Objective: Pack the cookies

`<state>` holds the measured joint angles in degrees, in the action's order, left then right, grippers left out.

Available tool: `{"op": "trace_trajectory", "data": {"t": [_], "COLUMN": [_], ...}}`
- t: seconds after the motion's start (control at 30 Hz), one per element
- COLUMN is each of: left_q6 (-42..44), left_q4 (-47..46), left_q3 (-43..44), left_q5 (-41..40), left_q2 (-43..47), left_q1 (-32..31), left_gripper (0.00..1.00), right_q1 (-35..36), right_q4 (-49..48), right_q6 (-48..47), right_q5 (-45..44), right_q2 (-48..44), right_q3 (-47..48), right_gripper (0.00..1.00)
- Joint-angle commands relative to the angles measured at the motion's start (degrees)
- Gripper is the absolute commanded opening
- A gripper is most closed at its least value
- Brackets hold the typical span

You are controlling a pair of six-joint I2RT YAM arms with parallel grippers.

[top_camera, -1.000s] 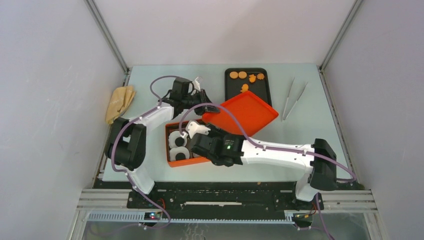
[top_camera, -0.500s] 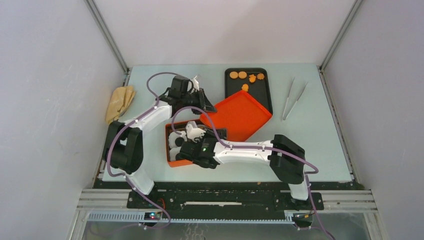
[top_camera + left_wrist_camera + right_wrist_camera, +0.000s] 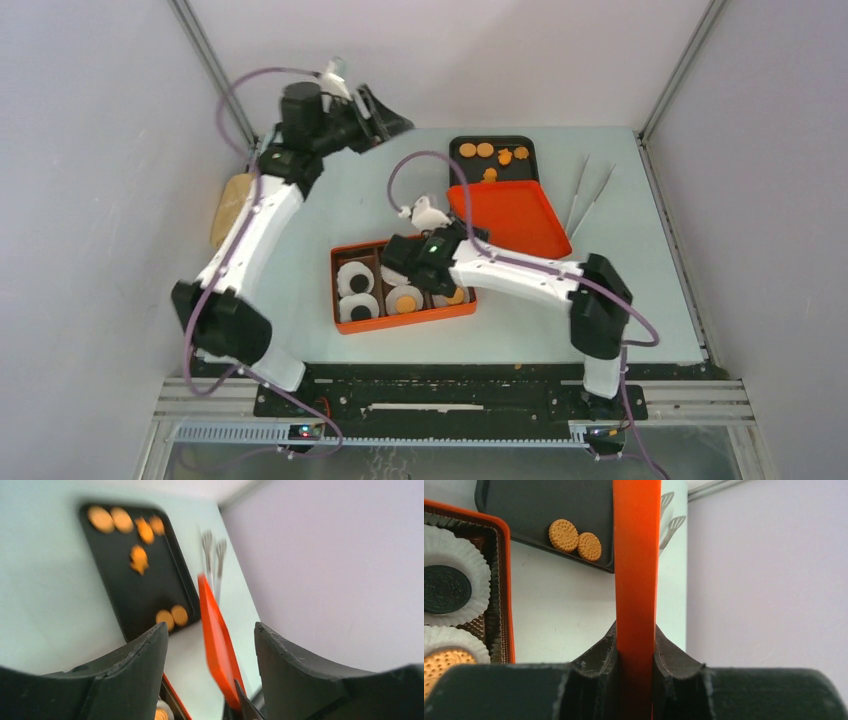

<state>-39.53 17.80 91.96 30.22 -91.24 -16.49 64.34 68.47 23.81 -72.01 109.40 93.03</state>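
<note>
Shows, from above, a pale green table (image 3: 340, 210) walled in white on three sides. At the middle of the far edge, a black tray (image 3: 465, 172) carrying orange cookies (image 3: 485, 150): two round ones and three of irregular shape along its far end; two more round ones at its near end, seen only in the wrist views. Toward the near edge, left of centre, an orange box (image 3: 338, 300) divided into compartments, with white paper liner cups (image 3: 342, 278) inside; black cookies in the two leftmost cups, round orange ones in cups further right; the rest hidden under the right arm. Clenched in the right gripper (image 3: 636, 637), the rim of an orange lid (image 3: 515, 220), one finger pressed flat on each face; lid tilted, between box and tray, covering the tray's near end in the overhead view; cannot tell whether lid and tray touch. High above the far left corner, the left gripper (image 3: 385, 113), fingers spread wide, grasping nothing. Near the far right corner, just right of the tray, metal tongs (image 3: 590, 195); at the left edge, a crumpled yellow cloth (image 3: 230, 205).
</note>
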Motion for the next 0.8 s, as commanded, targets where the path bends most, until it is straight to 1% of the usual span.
{"op": "trace_trajectory", "data": {"t": [0.0,0.03,0.07,0.1,0.17,0.2,0.23,0.27,0.33,0.4,0.43,0.47,0.5,0.53,0.63,0.7,0.77], "left_q6": [3.84,4.89,5.93,6.59,7.07,7.09,7.1,7.02,7.17,6.99,6.66,6.27,5.66,5.32,5.42,5.79,5.94], "left_q4": [1.32,1.35,1.31,1.04,0.38,0.08,-0.56,-0.75,-0.76,0.21,0.9,1.46,2.38,3.16,4.55,5.57,5.67], "left_q3": [3.07,0.98,-2.03,-5.36,-12.46,-15.55,-18.91,-21.82,-25.96,-28.44,-29.19,-29.75,-30.19,-30.58,-32.03,-33.53,-35.48], "left_q5": [-15.87,-18.89,-23.59,-26.96,-33.05,-35.12,-36.84,-38.15,-39.84,-40.74,-40.91,-40.91,-40.91,-40.73,-40.82,-42.54,-44.6], "left_q2": [14.41,17.53,21.63,24.66,29.99,32.36,34.37,35.92,37.93,38.57,38.53,38.44,38.24,38.04,37.94,38.61,40.17], "left_q1": [1.03,0.91,0.66,0.47,0.26,0.21,0.23,0.23,0.15,0.14,0.14,0.08,0.06,0.06,-0.15,-0.61,-1.1], "left_gripper": [0.67,0.66,0.65,0.63,0.55,0.52,0.5,0.46,0.39,0.35,0.31,0.28,0.24,0.19,0.01,0.0,0.0], "right_q1": [-4.8,-6.71,-9.52,-12.71,-20.68,-24.58,-29.92,-32.16,-38.33,-42.16,-44.03,-45.9,-47.8,-49.06,-50.22,-50.3,-50.36], "right_q4": [-9.05,-11.84,-14.48,-17.01,-22.19,-24.19,-26.02,-27.26,-30.57,-36.2,-39.76,-45.27,-51.08,-57.54,-76.93,-89.84,-99.55], "right_q6": [-8.02,-9.4,-10.06,-9.7,-7.68,-6.04,-3.81,-2.93,0.91,4.87,7.36,10.81,15.25,19.59,33.1,40.98,46.4], "right_q5": [11.35,19.39,28.13,37.94,57.34,66.2,74.1,81.12,92.42,101.68,106.5,112.96,117.22,121.29,127.9,130.45,131.59], "right_q2": [-15.87,-19.39,-23.45,-27.27,-34.17,-37.41,-39.0,-40.14,-41.72,-43.39,-44.38,-45.24,-46.05,-46.64,-46.69,-45.19,-42.86], "right_q3": [3.58,4.0,4.49,4.56,3.24,2.39,1.72,1.12,-1.41,-6.21,-9.02,-12.48,-16.06,-20.59,-33.6,-42.59,-48.26], "right_gripper": [0.0,0.0,0.0,0.0,0.0,0.0,0.0,0.0,0.0,0.0,0.0,0.0,0.0,0.0,0.0,0.0,0.0]}}
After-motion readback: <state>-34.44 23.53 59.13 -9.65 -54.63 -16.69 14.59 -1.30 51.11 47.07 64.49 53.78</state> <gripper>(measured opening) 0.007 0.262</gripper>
